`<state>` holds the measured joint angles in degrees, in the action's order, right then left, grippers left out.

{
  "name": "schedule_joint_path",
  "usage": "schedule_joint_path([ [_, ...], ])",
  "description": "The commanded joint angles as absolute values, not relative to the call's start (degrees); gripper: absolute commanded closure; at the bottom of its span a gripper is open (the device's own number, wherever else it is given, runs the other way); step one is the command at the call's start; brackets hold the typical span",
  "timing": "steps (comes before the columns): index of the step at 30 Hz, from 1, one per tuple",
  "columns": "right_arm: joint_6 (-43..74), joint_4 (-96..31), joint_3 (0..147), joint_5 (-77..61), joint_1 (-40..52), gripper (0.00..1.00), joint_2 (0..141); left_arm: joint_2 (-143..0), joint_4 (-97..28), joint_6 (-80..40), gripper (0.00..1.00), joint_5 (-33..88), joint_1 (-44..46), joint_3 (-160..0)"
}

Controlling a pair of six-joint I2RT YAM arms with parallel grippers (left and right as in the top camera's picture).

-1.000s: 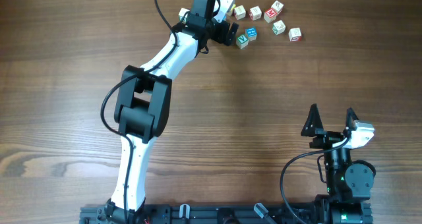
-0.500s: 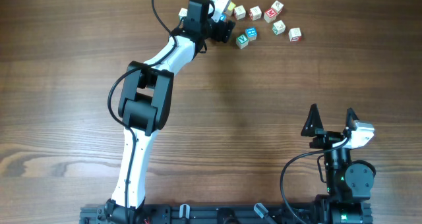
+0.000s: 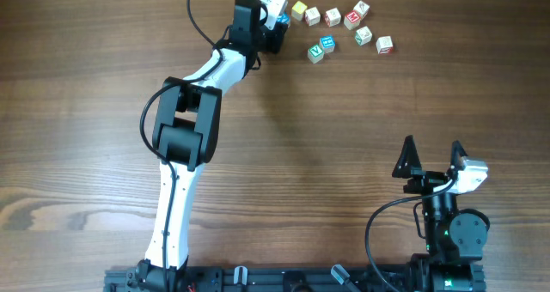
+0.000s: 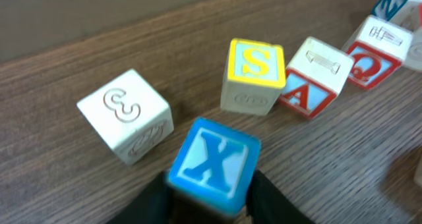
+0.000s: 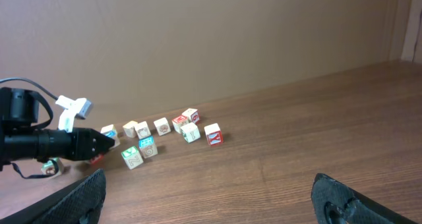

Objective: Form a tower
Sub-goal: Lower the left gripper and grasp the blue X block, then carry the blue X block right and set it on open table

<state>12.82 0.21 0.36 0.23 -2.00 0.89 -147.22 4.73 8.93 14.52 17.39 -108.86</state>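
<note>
Hand on left [image 4: 211,199] pinches blue X cube [image 4: 212,163]; right hand [image 3: 431,146] gapes wide, empty.

Wood tbl [image 3: 344,137] — letter cubes [image 3: 333,17] scattered far side.

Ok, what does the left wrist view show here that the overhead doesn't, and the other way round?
Only the left wrist: the grip itself, the left gripper closed on the blue X cube, plus a pale cube with an embossed 3. Only the overhead: both arms whole, the right gripper open, far from the cubes, and the green V cube. Both: the wooden table and the yellow S cube.
</note>
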Motion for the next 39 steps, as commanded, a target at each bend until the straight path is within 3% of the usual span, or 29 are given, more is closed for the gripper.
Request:
schedule_joint_path([
  [1, 13.65, 0.38, 0.30, 0.03, -2.22, 0.00, 0.58, -148.11, 4.34, 6.57, 0.74, 15.20, 17.41, -112.14],
  [5, 13.67, 0.36, 0.30, 0.01, -2.22, 0.00, 0.58, -146.52, 0.16, 6.59, 0.78, 15.18, 17.41, -114.50],
  [13, 13.65, 0.38, 0.30, 0.03, -2.22, 0.00, 0.58, -143.24, -8.67, 6.61, 0.76, 15.18, 17.78, -114.50],
  [23, 13.67, 0.38, 0.30, 0.01, -2.22, 0.00, 0.58, -143.24, -9.28, 6.85, 0.56, 15.18, 17.89, -114.50],
  [26, 13.65, 0.38, 0.30, 0.03, -2.22, 0.00, 0.60, -143.24, -9.02, 7.27, 0.55, 15.18, 17.89, -114.50],
  [33, 13.65, 0.38, 0.30, 0.03, -2.22, 0.00, 0.58, -143.26, -6.15, 7.22, 0.75, 15.20, 17.89, -114.50],
  [39, 13.67, 0.38, 0.30, 0.01, -2.22, 0.00, 0.58, -141.38, -6.11, 7.20, 0.75, 15.20, 18.06, -114.52],
])
